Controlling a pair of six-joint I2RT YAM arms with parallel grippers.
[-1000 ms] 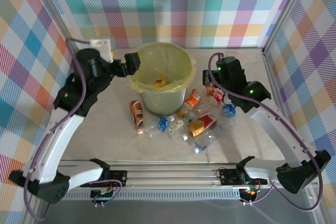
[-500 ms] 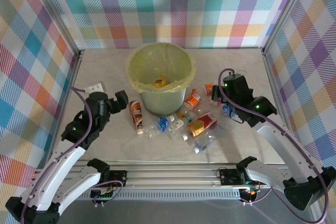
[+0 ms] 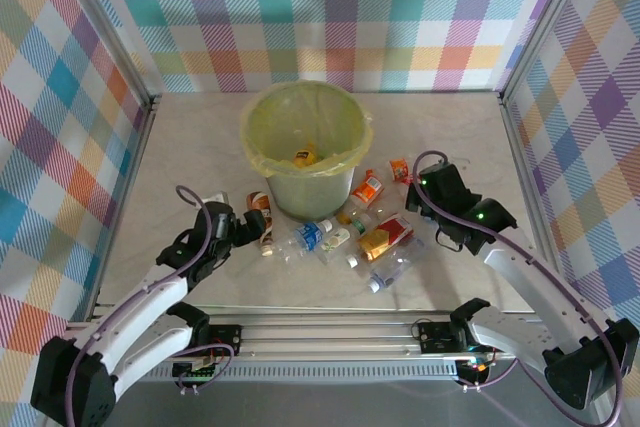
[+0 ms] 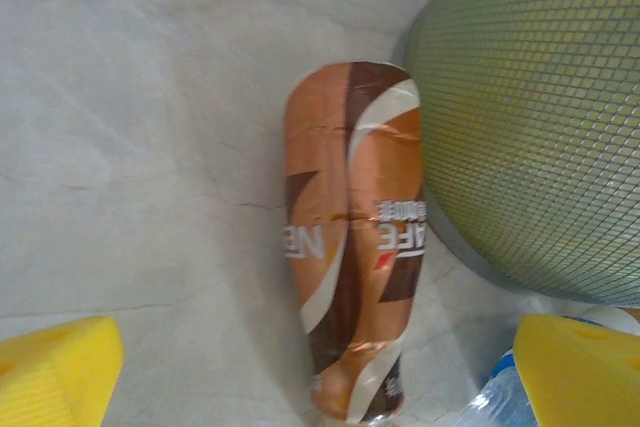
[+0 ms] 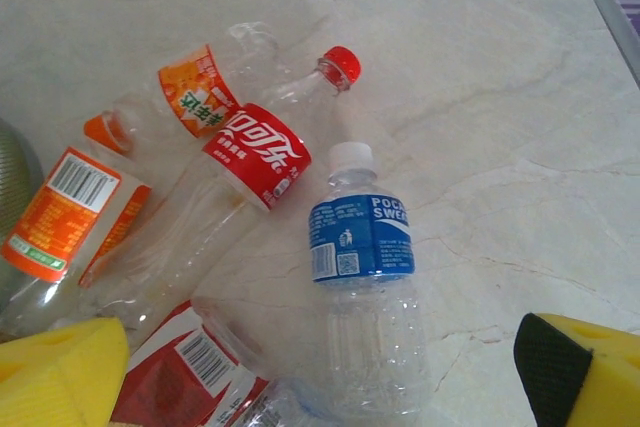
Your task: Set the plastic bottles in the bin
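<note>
Toward the near edge, at 8 o'clock from the bin (image 3: 300,192), the left gripper (image 3: 245,229) hangs wide open over a brown-labelled bottle (image 4: 350,267) lying just beside the bin's wall. At 4 o'clock the right gripper (image 3: 414,201), equally wide and empty, hangs above a blue-labelled bottle (image 5: 362,237) and a red-labelled bottle (image 5: 255,152). More plastic bottles (image 3: 385,237) litter 5 to 6 o'clock at the bin's foot.

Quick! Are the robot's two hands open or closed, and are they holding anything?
Left gripper: open, holding nothing, over the brown-labelled bottle.
Right gripper: open, holding nothing, over the blue-labelled bottle.
</note>
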